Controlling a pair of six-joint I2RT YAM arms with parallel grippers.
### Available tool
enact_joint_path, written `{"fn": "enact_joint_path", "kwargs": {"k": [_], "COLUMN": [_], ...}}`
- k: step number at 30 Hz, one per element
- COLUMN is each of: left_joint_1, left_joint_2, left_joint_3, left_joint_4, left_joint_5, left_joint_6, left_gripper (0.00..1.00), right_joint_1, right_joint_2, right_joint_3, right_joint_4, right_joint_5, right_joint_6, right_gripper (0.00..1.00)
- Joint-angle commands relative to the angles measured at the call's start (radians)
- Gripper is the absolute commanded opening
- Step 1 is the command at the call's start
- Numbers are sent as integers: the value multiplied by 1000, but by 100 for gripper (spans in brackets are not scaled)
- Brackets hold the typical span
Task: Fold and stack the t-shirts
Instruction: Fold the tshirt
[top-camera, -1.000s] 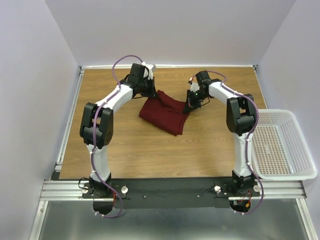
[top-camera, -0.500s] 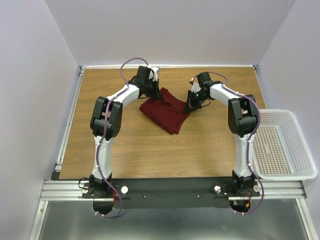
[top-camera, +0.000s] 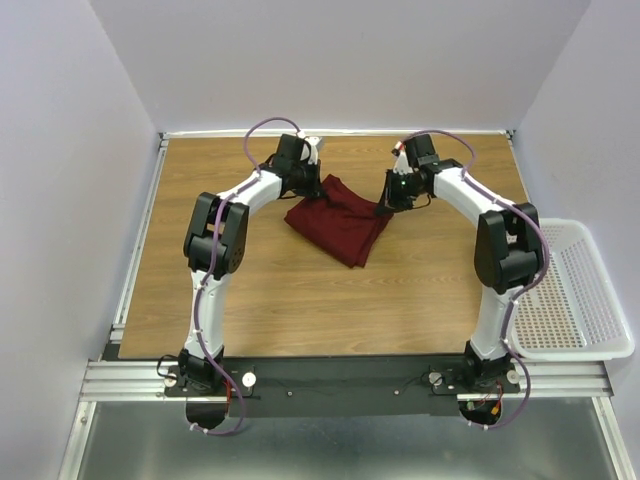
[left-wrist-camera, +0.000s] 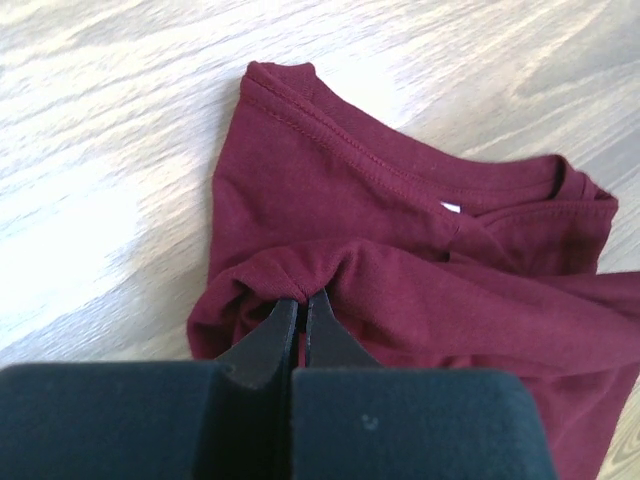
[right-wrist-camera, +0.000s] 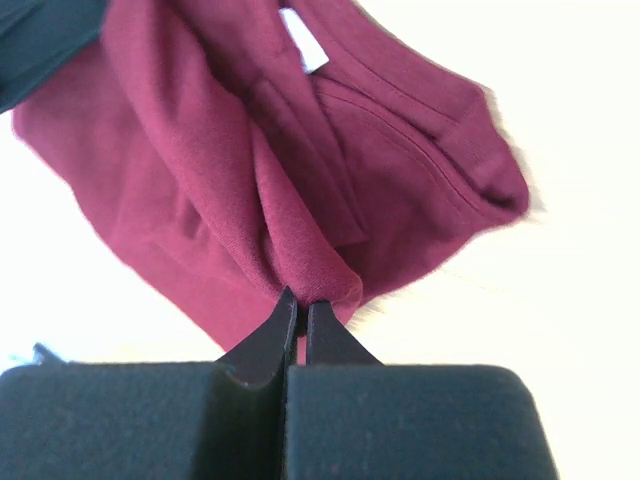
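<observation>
The wooden tabletop (top-camera: 260, 290) has a white mesh basket (top-camera: 570, 300) at its right edge. The maroon t-shirt (top-camera: 338, 222) lies bunched on the far middle of the tabletop, between the two arms, collar seam showing. The left claw (left-wrist-camera: 303, 300) is pressed together, pinching a raised fold of the shirt; the right claw (right-wrist-camera: 300, 298) likewise pinches a ridge of cloth

Left arm (top-camera: 215, 240) and right arm (top-camera: 505, 250) reach toward the far edge of the table (top-camera: 260, 300), elbows out, wrists turned inward. Left gripper (left-wrist-camera: 302, 296): jaws closed, pinching a fold of the t-shirt (left-wrist-camera: 400, 220). Right gripper (right-wrist-camera: 302, 298): likewise. Fingertips apparently low.
</observation>
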Motion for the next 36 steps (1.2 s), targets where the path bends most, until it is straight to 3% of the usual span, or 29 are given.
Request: {"fn": "enact_joint_path", "kwargs": {"k": [1, 12, 17, 19, 20, 21, 24, 31, 36], "left_joint_1": [-26, -25, -6, 1, 1, 3, 4, 0, -48], "left_joint_2": [-30, -41, -81, -98, -110, -116, -159, -371, -385], "left_joint_3": [3, -18, -52, -71, -81, -84, -109, -277, -359], "left_joint_4": [37, 85, 106, 131, 135, 140, 149, 229, 257], "left_joint_5": [-23, -64, -112, -116, -116, -113, -107, -84, 6], "left_joint_6": [47, 18, -28, -36, -36, -33, -32, -70, -53], "left_gripper": [2, 3, 8, 16, 22, 41, 57, 56, 31], "right_joint_1": [-5, -19, -20, -20, -20, -22, -20, -14, -16], "right_joint_2": [-32, -96, -145, -165, -170, -174, -216, -343, -328], "right_joint_3": [-102, -289, -294, -290, -287, -285, -294, -365, -446], "right_joint_4": [55, 230, 247, 249, 250, 250, 253, 330, 524], "right_joint_5": [175, 347, 393, 416, 416, 416, 458, 372, 18], "right_joint_6": [75, 173, 169, 167, 164, 164, 155, 101, 133], "right_gripper": [1, 1, 12, 20, 30, 33, 39, 40, 39]}}
